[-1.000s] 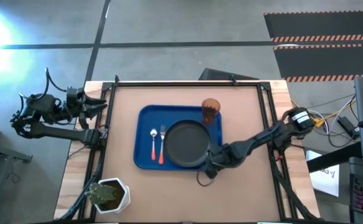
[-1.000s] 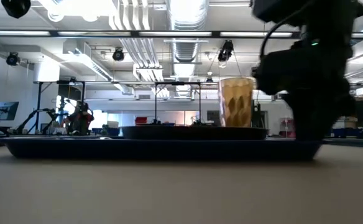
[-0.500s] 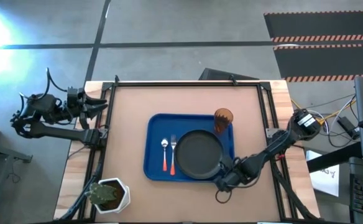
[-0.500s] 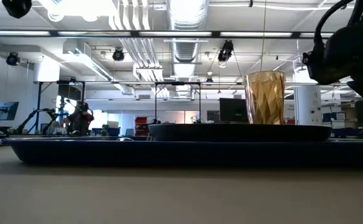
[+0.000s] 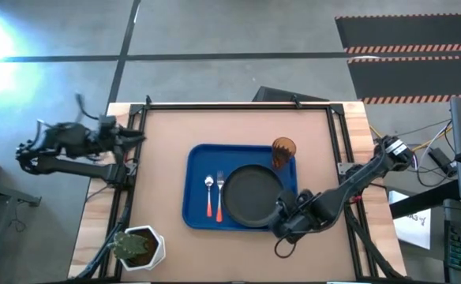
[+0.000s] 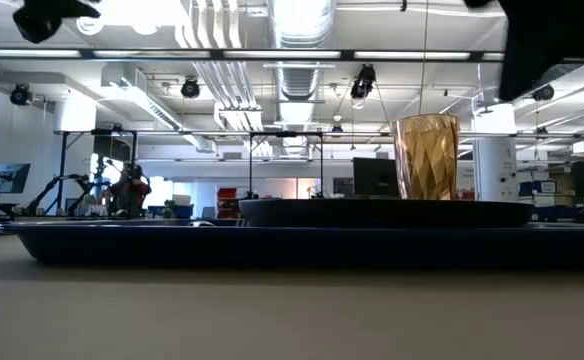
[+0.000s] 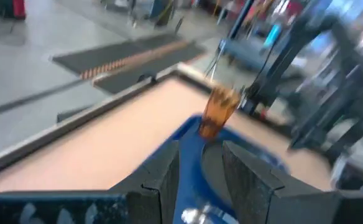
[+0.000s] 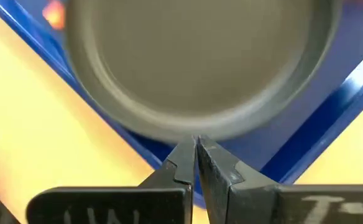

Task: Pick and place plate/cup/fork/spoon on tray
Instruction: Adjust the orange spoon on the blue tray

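The blue tray (image 5: 197,170) lies in the middle of the table. On it rest the dark plate (image 5: 252,195), the amber cup (image 5: 283,151) upright at its far right corner, and the spoon (image 5: 209,197) and fork (image 5: 219,196) side by side, left of the plate. My right gripper (image 5: 279,214) hangs shut above the tray's near right corner. Its tips (image 8: 196,146) point down at the plate's near rim (image 8: 188,134) and touch nothing. My left gripper (image 5: 138,138) is open at the table's left edge, aimed level toward the cup (image 7: 219,109).
A white pot with a green plant (image 5: 140,247) stands at the table's near left corner. Black frame rails run along the table's left, far and right edges. Bare tabletop lies on every side of the tray.
The tray, with everything on it, has slid toward the table's right and near edges, and my shut right gripper went along at its near right corner. The gripper then rose clear while the tray stayed put. My left gripper has shifted a little toward the table's right.
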Available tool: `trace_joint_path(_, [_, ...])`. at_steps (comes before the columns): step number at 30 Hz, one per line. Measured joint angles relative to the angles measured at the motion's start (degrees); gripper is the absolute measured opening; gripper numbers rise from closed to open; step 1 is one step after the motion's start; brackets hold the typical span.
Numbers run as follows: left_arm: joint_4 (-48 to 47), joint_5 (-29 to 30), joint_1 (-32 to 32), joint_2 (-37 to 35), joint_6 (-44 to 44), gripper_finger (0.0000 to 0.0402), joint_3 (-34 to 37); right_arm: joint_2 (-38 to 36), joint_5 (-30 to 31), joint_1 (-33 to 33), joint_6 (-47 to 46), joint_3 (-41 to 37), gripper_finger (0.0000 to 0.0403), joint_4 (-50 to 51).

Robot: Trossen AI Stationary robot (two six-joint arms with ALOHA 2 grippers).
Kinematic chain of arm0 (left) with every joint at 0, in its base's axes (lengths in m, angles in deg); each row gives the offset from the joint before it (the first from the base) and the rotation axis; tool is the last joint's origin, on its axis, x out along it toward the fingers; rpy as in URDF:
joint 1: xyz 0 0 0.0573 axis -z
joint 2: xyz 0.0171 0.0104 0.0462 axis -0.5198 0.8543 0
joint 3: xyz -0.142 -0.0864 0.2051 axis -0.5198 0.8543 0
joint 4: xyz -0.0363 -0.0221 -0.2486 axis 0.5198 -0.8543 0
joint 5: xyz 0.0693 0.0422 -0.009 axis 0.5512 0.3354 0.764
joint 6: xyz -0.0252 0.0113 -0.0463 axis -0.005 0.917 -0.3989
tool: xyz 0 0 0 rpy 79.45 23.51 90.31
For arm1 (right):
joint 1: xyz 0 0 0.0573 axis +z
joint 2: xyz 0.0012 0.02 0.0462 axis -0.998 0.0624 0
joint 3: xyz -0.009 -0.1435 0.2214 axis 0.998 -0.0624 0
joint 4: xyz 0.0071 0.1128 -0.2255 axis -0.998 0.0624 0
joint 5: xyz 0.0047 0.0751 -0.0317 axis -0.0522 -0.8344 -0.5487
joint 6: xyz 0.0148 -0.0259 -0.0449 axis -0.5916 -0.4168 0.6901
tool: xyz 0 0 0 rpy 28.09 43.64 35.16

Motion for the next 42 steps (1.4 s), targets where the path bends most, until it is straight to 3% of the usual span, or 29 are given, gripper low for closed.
trace_joint_path(6, [3.47,-0.66,0.02,7.95,-4.78,0.0105,8.80,-0.68,13.91,0.00,6.06,12.51,0.0008,10.46])
trace_joint_path(14, [34.71,-18.45,0.35,22.53,-5.88,0.0105,18.55,-0.66,25.18,-0.02,20.89,24.02,0.0009,12.07])
trace_joint_path(21, [35.15,-19.02,0.81,34.46,-10.73,0.0105,18.92,-0.61,25.75,-0.02,25.99,26.45,0.0009,12.38])
trace_joint_path(29, [35.20,-18.28,1.56,43.89,-20.48,0.0105,18.74,-0.59,25.64,-0.02,24.77,25.84,0.0009,17.19])
trace_joint_path(42, [35.28,-18.23,4.04,56.90,-24.24,0.0105,17.94,-0.59,25.66,-0.02,24.37,25.82,0.0009,19.68])
